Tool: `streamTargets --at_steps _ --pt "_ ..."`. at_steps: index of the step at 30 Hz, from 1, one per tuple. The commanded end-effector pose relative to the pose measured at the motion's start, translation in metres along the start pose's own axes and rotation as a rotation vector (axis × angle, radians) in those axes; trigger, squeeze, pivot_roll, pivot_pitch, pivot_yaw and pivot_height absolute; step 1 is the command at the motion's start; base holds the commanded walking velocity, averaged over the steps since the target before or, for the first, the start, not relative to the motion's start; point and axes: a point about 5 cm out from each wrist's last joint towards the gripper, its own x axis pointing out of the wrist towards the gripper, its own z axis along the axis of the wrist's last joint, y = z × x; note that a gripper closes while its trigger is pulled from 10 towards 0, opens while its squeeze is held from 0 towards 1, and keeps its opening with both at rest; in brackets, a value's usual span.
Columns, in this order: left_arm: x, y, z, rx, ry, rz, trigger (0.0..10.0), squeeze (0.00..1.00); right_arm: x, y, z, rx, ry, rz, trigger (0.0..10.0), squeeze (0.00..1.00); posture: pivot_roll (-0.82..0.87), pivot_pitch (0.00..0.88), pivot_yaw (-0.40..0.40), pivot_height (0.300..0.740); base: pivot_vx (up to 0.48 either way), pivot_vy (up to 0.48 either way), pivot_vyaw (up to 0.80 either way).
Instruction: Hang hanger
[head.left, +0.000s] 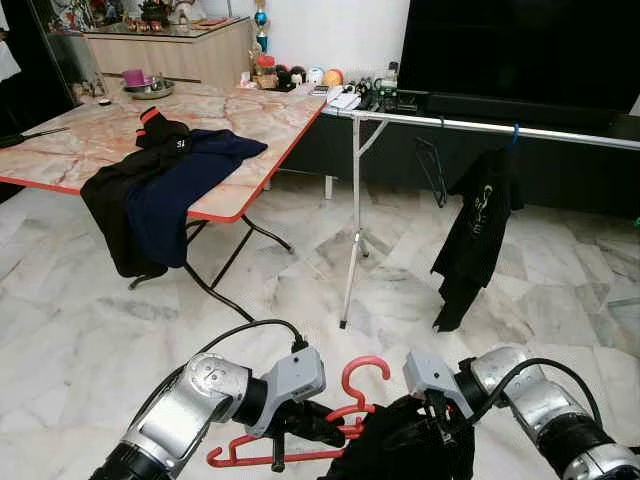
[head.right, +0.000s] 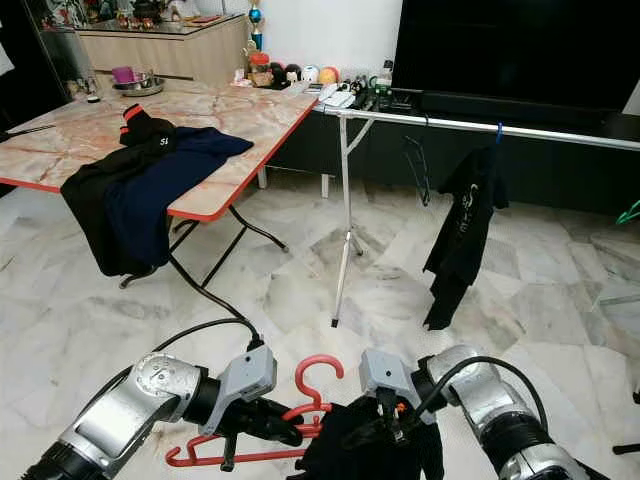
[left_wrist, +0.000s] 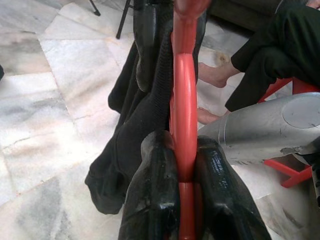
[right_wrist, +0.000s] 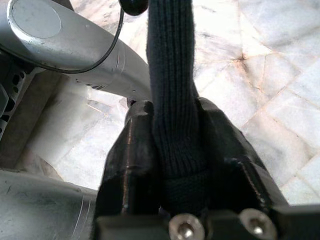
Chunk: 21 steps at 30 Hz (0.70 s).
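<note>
Left hand (left_wrist: 182, 185): clamped on red hanger (head.left: 352, 402), low before drying rail (head.left: 480, 125) | Right hand (right_wrist: 180, 150): clamped on black garment (head.left: 405, 445), apparently draped on hanger | Rail: black shirt (head.left: 475, 230) hanging | Counter (head.left: 250, 120): clothes pile (head.left: 160, 190), left of rail

Two long black fingers (left_wrist: 155, 200) of the left gripper (left_wrist: 184, 172) pressed tight from both sides against a flat red plastic hanger bar (left_wrist: 183, 105). Beyond the fingertips, a dark knitted black garment (left_wrist: 135, 130) draped over the bar, hanging down in folds toward the pale veined marble floor (left_wrist: 60, 95). Beside it, a rounded silver metal arm (left_wrist: 265, 130) close to the hanger. Farther off, a person's bare feet (left_wrist: 215, 75) on the floor under black trouser legs (left_wrist: 270, 55), next to a red plastic stool frame (left_wrist: 287, 172). Thin black metal legs (left_wrist: 122, 20) at the floor's far edge.
</note>
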Motion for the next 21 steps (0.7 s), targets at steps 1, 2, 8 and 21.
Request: streamTargets --at_steps 1,2,8,21 --pt "-0.0021 0.0027 0.0123 0.044 -0.037 -0.009 10.0 0.00 0.0024 0.0010 -0.0027 0.006 0.000 -0.012 0.0 0.00 0.09 0.041 -0.021 0.740 0.000 0.000 0.00" --pt "-0.0021 0.0028 0.0123 0.042 -0.038 -0.008 10.0 0.00 0.0034 0.0013 -0.0026 0.007 -0.004 -0.010 0.0 0.00 0.09 0.041 -0.021 0.740 0.000 0.000 0.00" --pt "-0.0027 0.0034 0.0123 0.039 -0.039 -0.002 10.0 0.00 0.0049 0.0010 -0.0016 0.007 -0.011 -0.012 0.0 0.00 0.09 0.043 -0.019 0.740 0.000 0.000 0.00" --pt "-0.0034 0.0059 0.0117 0.047 -0.034 0.029 10.0 0.00 0.0037 -0.0018 0.0010 0.002 -0.022 -0.038 0.0 0.00 0.09 0.035 -0.020 0.740 0.000 0.000 0.00"
